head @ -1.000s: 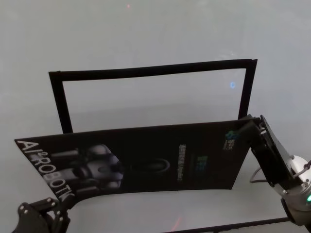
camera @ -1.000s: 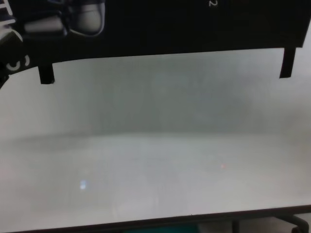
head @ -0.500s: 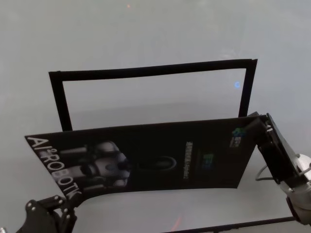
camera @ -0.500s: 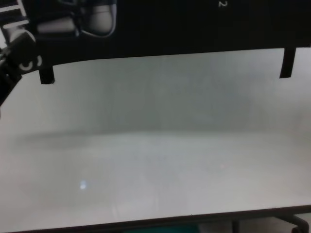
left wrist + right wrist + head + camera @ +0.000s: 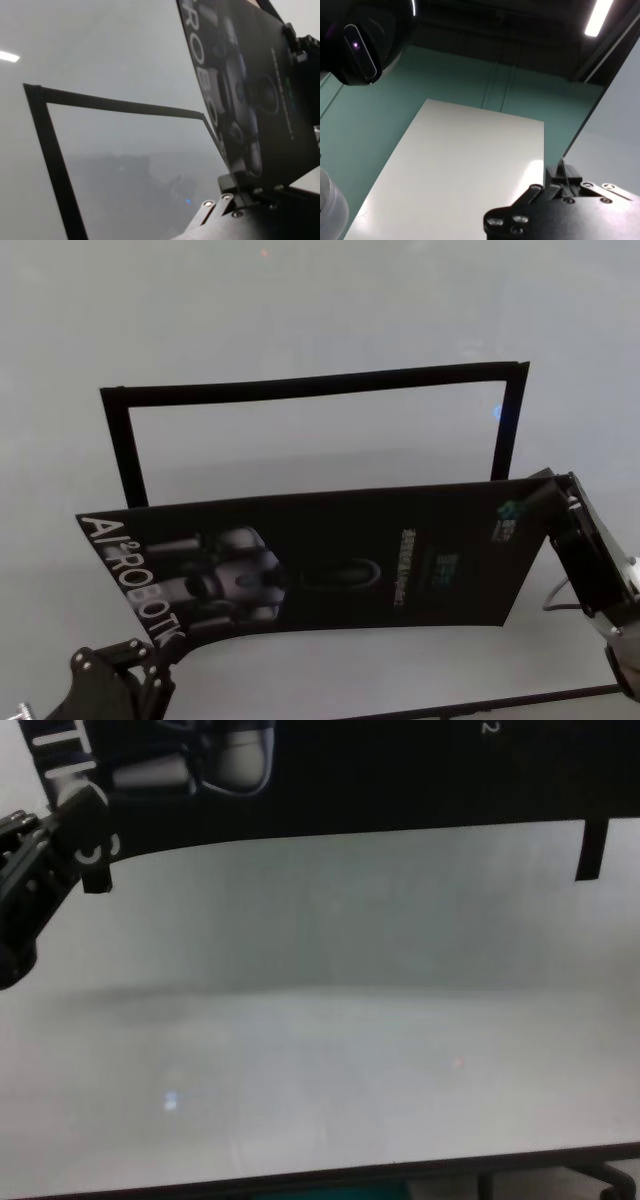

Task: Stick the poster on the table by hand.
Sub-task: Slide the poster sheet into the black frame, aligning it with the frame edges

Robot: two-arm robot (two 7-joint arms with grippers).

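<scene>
The poster point(image 5: 330, 565) hangs above the desk point(image 5: 300, 300), near the tape frame point(image 5: 300, 385). The left end effector point(image 5: 150, 660) and right end effector point(image 5: 550, 502) look clamped on its ends. Lower it level, edges matched to the frame.

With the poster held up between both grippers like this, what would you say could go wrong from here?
1. The poster is gripped only at its ends, by the left gripper and the right gripper, and its lower edge bows; it may wrinkle or slip.
2. It hangs nearer than the tape outline on the table, so it could land off the frame.
3. One end touching down first might trap a crease.
</scene>
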